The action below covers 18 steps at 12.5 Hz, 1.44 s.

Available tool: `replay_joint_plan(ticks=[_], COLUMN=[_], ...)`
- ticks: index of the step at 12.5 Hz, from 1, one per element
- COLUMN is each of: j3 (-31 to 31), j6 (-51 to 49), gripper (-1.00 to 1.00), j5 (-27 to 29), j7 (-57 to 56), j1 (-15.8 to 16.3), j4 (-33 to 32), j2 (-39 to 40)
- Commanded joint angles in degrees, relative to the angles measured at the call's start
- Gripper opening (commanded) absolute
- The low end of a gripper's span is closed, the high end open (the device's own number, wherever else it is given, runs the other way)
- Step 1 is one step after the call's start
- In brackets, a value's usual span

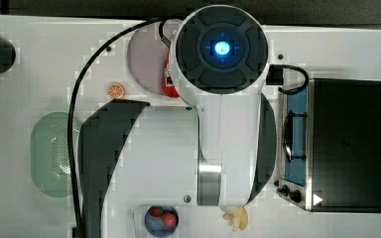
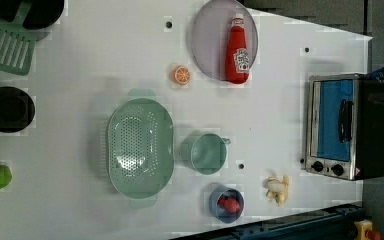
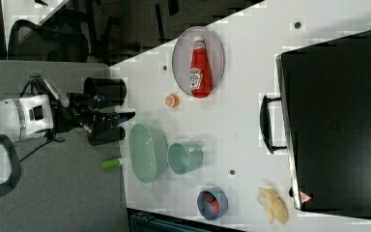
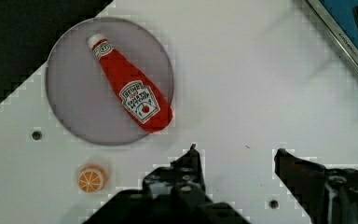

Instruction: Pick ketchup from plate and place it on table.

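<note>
The ketchup (image 4: 130,84), a red bottle with a white label, lies on its side on the pale lilac plate (image 4: 74,93) at the far edge of the white table (image 4: 242,70). The left view shows the ketchup (image 2: 237,52) across the plate's (image 2: 210,40) right half; the right view shows the ketchup (image 3: 199,65) on the plate (image 3: 181,53) too. My gripper (image 4: 237,151) hangs open above the bare table beside the plate, apart from the bottle, with nothing between its fingers. In the top view the arm hides most of the ketchup (image 1: 168,84) and part of the plate (image 1: 146,59).
An orange slice (image 2: 181,75) lies close to the plate. A green basket (image 2: 140,147), a green cup (image 2: 207,152), a blue bowl of strawberries (image 2: 226,202) and a banana (image 2: 278,189) sit nearer the front. A toaster oven (image 2: 342,127) stands at the left view's right.
</note>
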Motion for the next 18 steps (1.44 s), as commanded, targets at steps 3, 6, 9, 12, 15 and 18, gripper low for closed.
replay_joint_plan(ticks=[3,6,9,12,15,18], j3=[2.36,3.31,5.01,6.66,7.97,8.31], j6=[-8.65,-4.57,-1.94,0.63,4.53,8.03], gripper=[1.0,1.0,1.0,1.0,1.0,1.0], j5=[1.7,1.7,1.7,1.7,1.7,1.61], j7=[1.68,1.36,0.99,0.69,-5.03,-14.89], j1=[-6.0,-5.9,-5.64,-5.2,-5.03,-5.0], j4=[-7.09,-7.02,-6.92,-6.64,-5.15,-2.22], j2=[-10.29,-7.62,-3.08,2.3,8.1,14.19])
